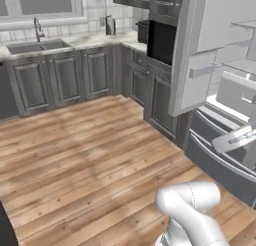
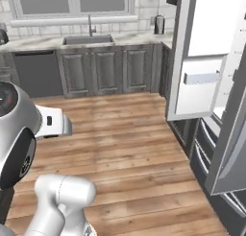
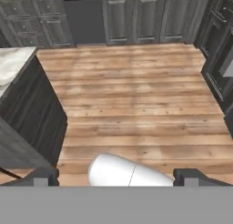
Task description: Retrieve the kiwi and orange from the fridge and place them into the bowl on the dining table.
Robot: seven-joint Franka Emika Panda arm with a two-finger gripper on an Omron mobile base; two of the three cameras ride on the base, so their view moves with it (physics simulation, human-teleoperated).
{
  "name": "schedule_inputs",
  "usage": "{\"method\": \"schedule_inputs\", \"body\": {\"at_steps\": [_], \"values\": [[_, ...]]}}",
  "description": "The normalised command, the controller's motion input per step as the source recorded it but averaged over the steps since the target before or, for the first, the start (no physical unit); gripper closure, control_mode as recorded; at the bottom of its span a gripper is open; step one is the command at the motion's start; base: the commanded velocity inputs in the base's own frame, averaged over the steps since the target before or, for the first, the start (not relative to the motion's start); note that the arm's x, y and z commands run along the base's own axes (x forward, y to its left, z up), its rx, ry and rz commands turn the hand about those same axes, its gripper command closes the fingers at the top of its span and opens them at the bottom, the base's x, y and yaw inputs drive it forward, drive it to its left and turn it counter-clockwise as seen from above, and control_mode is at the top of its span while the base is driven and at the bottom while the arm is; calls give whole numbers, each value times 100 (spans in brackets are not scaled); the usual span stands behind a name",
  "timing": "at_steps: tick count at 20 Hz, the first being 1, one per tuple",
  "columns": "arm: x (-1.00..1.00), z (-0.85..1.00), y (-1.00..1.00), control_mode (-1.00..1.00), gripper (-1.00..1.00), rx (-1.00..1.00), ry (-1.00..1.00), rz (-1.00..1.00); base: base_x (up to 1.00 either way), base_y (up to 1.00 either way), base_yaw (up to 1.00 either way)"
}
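The fridge (image 1: 220,85) stands at the right with its doors swung open, showing a white interior, grey shelves and two lower drawers; its left door (image 2: 199,57) juts out over the floor. In the hand view my gripper (image 3: 117,176) points down at the wooden floor, and its dark fingertips (image 3: 43,175) stand far apart with nothing between them. A corner of the dining table (image 3: 11,66), marbled top over a dark base, lies at the left of that view. The kiwi, the orange and the bowl are out of view.
Grey panelled cabinets (image 1: 65,77) run along the back wall under a marble counter with a sink (image 2: 89,38). A dark wall oven (image 1: 161,42) sits beside the fridge. Open wooden floor (image 2: 120,134) spreads between the cabinets, the fridge and me.
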Motion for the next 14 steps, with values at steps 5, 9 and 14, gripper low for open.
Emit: {"method": "schedule_inputs", "body": {"at_steps": [5,9,14], "values": [[0,0,0,100,-100,0,0,0,47,-21,-36],[0,0,0,100,-100,0,0,0,54,-11,-34],[0,0,0,100,-100,0,0,0,62,0,-32]]}}
